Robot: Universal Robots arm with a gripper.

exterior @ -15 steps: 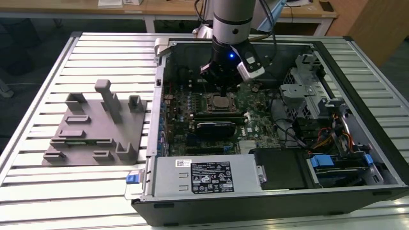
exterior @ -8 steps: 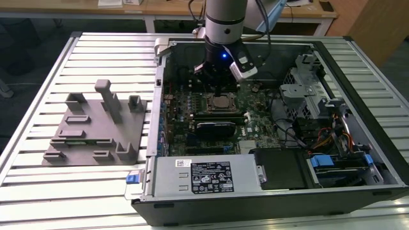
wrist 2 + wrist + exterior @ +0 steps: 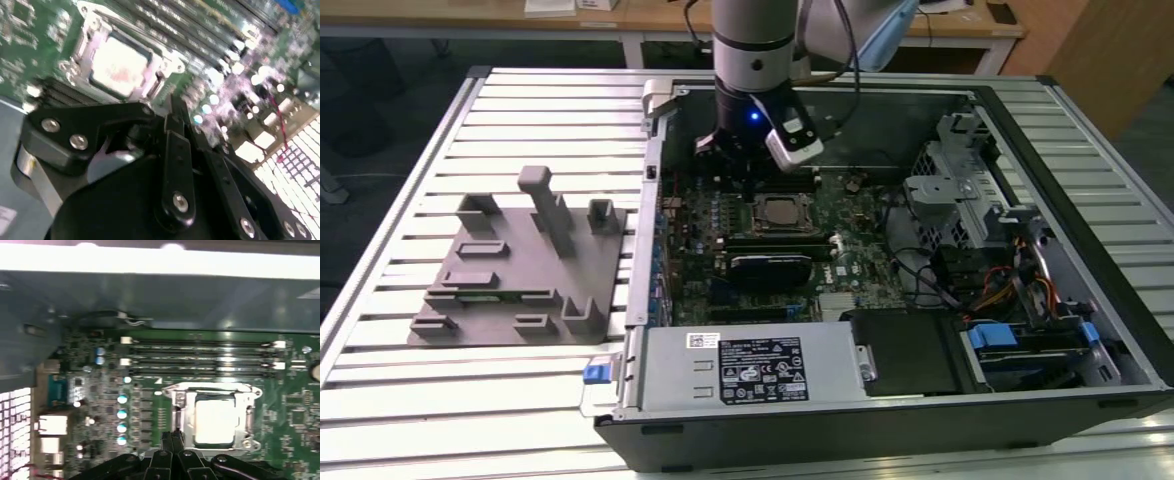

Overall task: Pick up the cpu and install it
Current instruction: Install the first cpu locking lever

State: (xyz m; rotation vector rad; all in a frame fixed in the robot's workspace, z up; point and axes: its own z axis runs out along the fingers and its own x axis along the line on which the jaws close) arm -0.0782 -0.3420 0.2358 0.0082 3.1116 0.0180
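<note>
An open computer case [image 3: 881, 400] is lying flat on a slatted counter [image 3: 400, 400], baring its motherboard [image 3: 150, 405] for access from above. The cpu [image 3: 215, 422] is sitting in the metal-framed socket [image 3: 176, 396], apparently already installed. The gripper [image 3: 172, 440] is hovering just beside the socket, jaws pressed together, empty. Its linkage is hiding the nearby board.

I can't tell from the exterior view whether the gripper [image 3: 744, 175] touches the motherboard [image 3: 720, 215]. In the second wrist view the cpu [image 3: 120, 65] is smeared by blur, and the gripper's black linkage hides the board beneath it.
</note>
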